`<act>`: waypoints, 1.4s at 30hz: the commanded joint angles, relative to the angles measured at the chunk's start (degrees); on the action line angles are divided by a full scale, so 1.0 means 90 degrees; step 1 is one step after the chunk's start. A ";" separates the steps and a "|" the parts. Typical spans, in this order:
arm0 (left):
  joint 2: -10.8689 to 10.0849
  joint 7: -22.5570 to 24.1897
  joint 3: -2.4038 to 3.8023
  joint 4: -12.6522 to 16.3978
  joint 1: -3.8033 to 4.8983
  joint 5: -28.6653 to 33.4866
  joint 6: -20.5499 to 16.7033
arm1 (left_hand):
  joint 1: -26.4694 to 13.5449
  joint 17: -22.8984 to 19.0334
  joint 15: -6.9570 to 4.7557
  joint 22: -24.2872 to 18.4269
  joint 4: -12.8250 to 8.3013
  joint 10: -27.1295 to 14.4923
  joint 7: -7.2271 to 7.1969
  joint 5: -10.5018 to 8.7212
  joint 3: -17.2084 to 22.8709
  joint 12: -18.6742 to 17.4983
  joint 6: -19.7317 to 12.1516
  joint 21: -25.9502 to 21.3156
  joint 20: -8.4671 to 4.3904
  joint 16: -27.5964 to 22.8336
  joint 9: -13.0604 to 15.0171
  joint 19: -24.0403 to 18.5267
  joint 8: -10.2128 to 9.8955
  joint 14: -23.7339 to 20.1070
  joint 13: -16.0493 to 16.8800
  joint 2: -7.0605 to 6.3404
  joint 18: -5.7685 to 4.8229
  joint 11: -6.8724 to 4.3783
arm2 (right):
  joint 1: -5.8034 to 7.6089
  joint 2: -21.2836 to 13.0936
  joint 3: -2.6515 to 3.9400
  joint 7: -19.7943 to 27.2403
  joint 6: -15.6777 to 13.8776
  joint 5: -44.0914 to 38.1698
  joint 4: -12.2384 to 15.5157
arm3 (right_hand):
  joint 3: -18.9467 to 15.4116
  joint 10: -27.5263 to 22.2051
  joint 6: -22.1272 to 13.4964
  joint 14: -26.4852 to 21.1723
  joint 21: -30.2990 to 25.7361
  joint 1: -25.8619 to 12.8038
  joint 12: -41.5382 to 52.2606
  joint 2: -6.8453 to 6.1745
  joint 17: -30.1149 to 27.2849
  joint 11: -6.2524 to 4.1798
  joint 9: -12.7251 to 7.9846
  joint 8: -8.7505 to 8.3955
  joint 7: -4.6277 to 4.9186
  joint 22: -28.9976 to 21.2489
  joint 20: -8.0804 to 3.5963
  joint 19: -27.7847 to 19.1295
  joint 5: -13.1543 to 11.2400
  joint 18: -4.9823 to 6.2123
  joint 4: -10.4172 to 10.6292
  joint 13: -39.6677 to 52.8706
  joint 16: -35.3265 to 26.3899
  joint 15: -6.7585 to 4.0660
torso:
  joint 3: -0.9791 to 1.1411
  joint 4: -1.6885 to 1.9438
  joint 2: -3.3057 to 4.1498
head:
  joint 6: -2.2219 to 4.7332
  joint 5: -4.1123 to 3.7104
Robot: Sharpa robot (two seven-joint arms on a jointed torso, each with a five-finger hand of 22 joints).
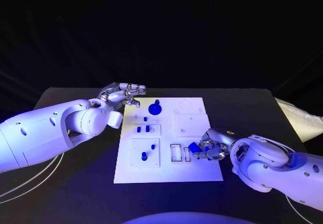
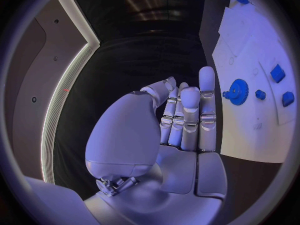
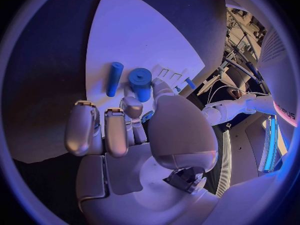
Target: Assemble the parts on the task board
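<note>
— Two hands are over the table. Where is each?

— Left hand (image 1: 122, 95) hovers at the far left corner of the white task board (image 1: 202, 172), above the black table (image 1: 256, 116). Its fingers (image 2: 190, 117) lie straight and close together in the left wrist view, with nothing in them. So it is empty and unclenched.

— And the right one?

— Right hand (image 1: 210, 148) hovers at the board's right edge, near the front. Its fingers are curled in on a blue part (image 1: 195, 147). In the right wrist view that piece looks like a short blue peg with a round cap (image 3: 141, 82), pinched at the fingertips (image 3: 131, 107).

— What else lies on the board?

— A blue gear (image 1: 155, 109) with a small knob stands near the far left of the board, just beside the left hand. The left wrist view shows the same gear (image 2: 238, 91) flat on the plate.

— Any smaller pieces?

— Yes. Small blue blocks (image 1: 143, 129) sit in a recessed area at the middle left, and more blue bits (image 1: 144, 156) rest in the square tray nearer the front. A blue cylinder (image 3: 113, 78) stands upright on the board just beside the capped peg, in the right wrist view.

— Do the hands touch?

— No, they are well apart.
</note>
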 commanded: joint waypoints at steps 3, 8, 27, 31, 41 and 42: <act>0.0001 -0.0024 0.0003 0.0001 -0.0002 0.0021 0.0139 | -0.0010 -0.0013 0.0003 -0.0006 -0.0002 -0.0048 0.0009 0.0039 -0.0049 0.0044 -0.0050 -0.0018 -0.0021 -0.0025 -0.0011 -0.0005 0.0019 -0.0051 -0.0009 0.0065 0.0073 -0.0011 | -0.0105 0.0074 -0.0039 -0.0090 0.0034 -0.0036 -0.0063 | -0.0062 0.0058 0.0061 0.0359 0.0050 0.0169 0.0098 0.0135 0.0010 -0.0049 0.0012 0.0060 -0.0045 0.0015 -0.0021 0.0041 0.0104 -0.0072 0.0010 0.0128 0.0031 -0.0035 | -0.0001 -0.0009 -0.0008 | 0.0000 0.0008; 0.0000 -0.0026 0.0003 0.0006 -0.0003 0.0021 0.0147 | -0.0011 -0.0010 0.0003 -0.0006 -0.0002 -0.0049 0.0010 0.0039 -0.0050 0.0045 -0.0052 -0.0019 -0.0021 -0.0023 -0.0011 -0.0005 0.0019 -0.0050 -0.0009 0.0065 0.0073 -0.0011 | -0.0122 0.0053 -0.0039 -0.0039 -0.0433 0.0010 -0.0011 | -0.0091 0.0201 0.0180 0.0370 0.0086 0.0267 0.0294 0.0277 0.0076 -0.0092 0.0076 0.0141 -0.0093 0.0084 -0.0050 0.0067 0.0356 -0.0082 0.0069 0.0403 0.0074 -0.0067 | -0.0002 -0.0009 -0.0001 | -0.0011 0.0010; 0.0002 -0.0026 0.0003 0.0002 -0.0020 0.0021 0.0170 | -0.0011 -0.0010 0.0003 -0.0006 -0.0002 -0.0049 0.0010 0.0039 -0.0050 0.0045 -0.0052 -0.0019 -0.0021 -0.0023 -0.0011 -0.0005 0.0019 -0.0050 -0.0009 0.0065 0.0073 -0.0011 | -0.0046 0.0019 0.0037 0.0171 -0.0705 0.0928 0.0402 | -0.0256 0.0379 0.0341 0.0390 0.0147 0.0115 0.0481 0.0539 0.0227 -0.0163 0.0242 0.0252 -0.0176 0.0205 -0.0116 0.0117 0.0626 -0.0104 0.0250 0.0745 0.0168 -0.0131 | -0.0010 0.0002 -0.0003 | -0.0010 0.0019; 0.0003 -0.0028 0.0003 0.0002 -0.0020 0.0021 0.0171 | -0.0011 -0.0010 0.0003 -0.0006 -0.0002 -0.0049 0.0010 0.0039 -0.0050 0.0045 -0.0052 -0.0019 -0.0021 -0.0023 -0.0011 -0.0005 0.0019 -0.0050 -0.0009 0.0065 0.0073 -0.0011 | -0.0056 0.0164 0.0036 0.0116 -0.0387 0.1019 0.0344 | -0.0357 0.0393 0.0339 0.0389 0.0148 -0.0029 0.0486 0.0568 0.0233 -0.0165 0.0276 0.0255 -0.0181 0.0208 -0.0117 0.0117 0.0580 -0.0105 0.0251 0.0788 0.0173 -0.0131 | -0.0007 0.0005 0.0000 | -0.0010 0.0032; 0.0003 -0.0034 0.0003 0.0010 -0.0021 0.0021 0.0176 | -0.0011 -0.0010 0.0003 -0.0006 -0.0002 -0.0049 0.0010 0.0039 -0.0050 0.0045 -0.0052 -0.0019 -0.0021 -0.0023 -0.0011 -0.0005 0.0019 -0.0050 -0.0009 0.0065 0.0073 -0.0011 | -0.0068 0.0376 0.0035 0.0041 -0.0183 0.1054 0.0277 | -0.0498 0.0402 0.0352 0.0389 0.0147 -0.0216 0.0464 0.0626 0.0242 -0.0175 0.0335 0.0275 -0.0196 0.0209 -0.0122 0.0115 0.0494 -0.0104 0.0254 0.0821 0.0179 -0.0139 | -0.0010 -0.0001 -0.0001 | -0.0035 0.0064; 0.0003 -0.0035 0.0003 0.0011 -0.0021 0.0021 0.0176 | -0.0011 -0.0010 0.0003 -0.0006 -0.0002 -0.0049 0.0010 0.0039 -0.0050 0.0045 -0.0052 -0.0019 -0.0021 -0.0023 -0.0011 -0.0005 0.0019 -0.0050 -0.0009 0.0065 0.0073 -0.0011 | -0.0068 0.0389 0.0035 0.0043 -0.0189 0.1052 0.0275 | -0.0510 0.0403 0.0353 0.0388 0.0146 -0.0229 0.0464 0.0629 0.0242 -0.0176 0.0340 0.0277 -0.0198 0.0208 -0.0122 0.0115 0.0488 -0.0103 0.0254 0.0826 0.0178 -0.0139 | -0.0009 -0.0002 -0.0001 | -0.0029 0.0065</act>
